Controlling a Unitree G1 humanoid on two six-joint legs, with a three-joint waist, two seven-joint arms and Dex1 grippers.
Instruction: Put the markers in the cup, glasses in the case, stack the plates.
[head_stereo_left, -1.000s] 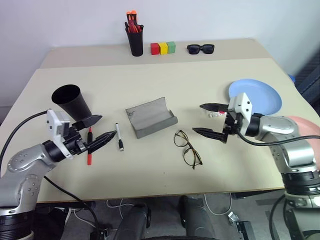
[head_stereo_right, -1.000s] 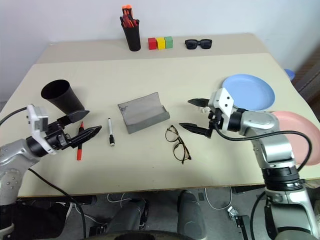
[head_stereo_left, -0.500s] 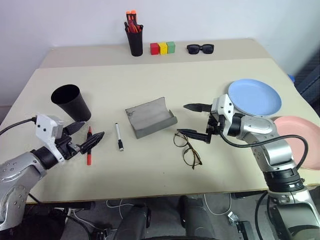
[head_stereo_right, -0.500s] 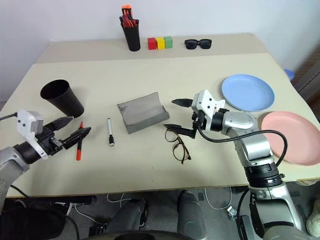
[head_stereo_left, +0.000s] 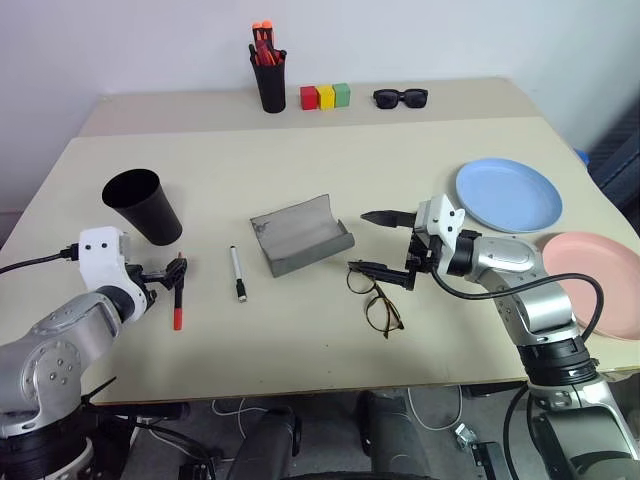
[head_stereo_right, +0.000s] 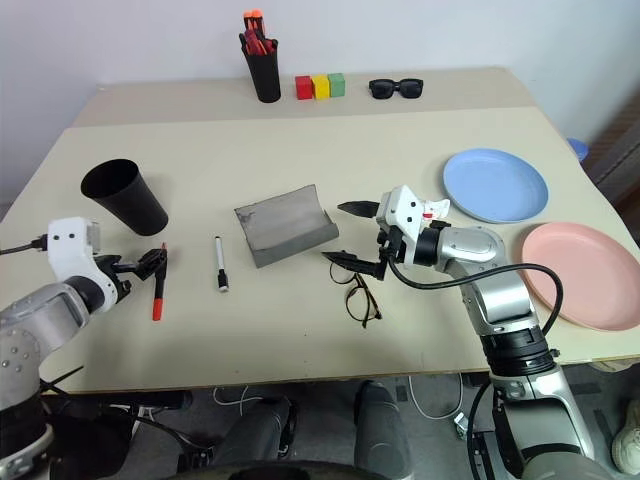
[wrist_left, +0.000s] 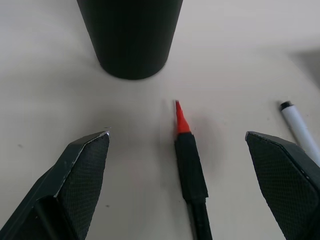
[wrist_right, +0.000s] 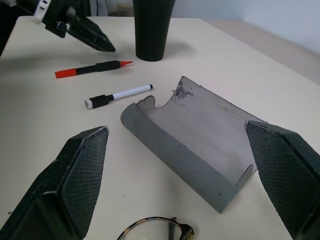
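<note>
Red marker (head_stereo_left: 178, 297) flat on the tabletop (head_stereo_left: 300, 180), near the left front, tip toward the black cup (head_stereo_left: 143, 205) standing upright just behind it. White marker (head_stereo_left: 238, 272) with black cap lying beside it, toward the centre, apart from both. Left end effector (wrist_left: 182, 170) low over the red marker, fingers spread wide on either side of it, touching nothing. Grey case (head_stereo_left: 301, 235) open in the middle, flap curved up. Wire-framed glasses (head_stereo_left: 374, 296) lying just in front and to the right of the case, folded. Right end effector (head_stereo_left: 385, 242) hanging above the glasses and close to the case's right end, jaws wide apart, empty. Light blue plate (head_stereo_left: 508, 194) at the right, pink plate (head_stereo_left: 596, 285) in front of it at the right edge; the two lying separately, not stacked. Along the far edge, well apart from everything else: pen holder (head_stereo_left: 268, 80) with orange-red pens, three coloured blocks (head_stereo_left: 326, 96), black sunglasses (head_stereo_left: 401, 97). Broad bare stretch between that row and the working area; open room also between cup and case, and along the front edge.
</note>
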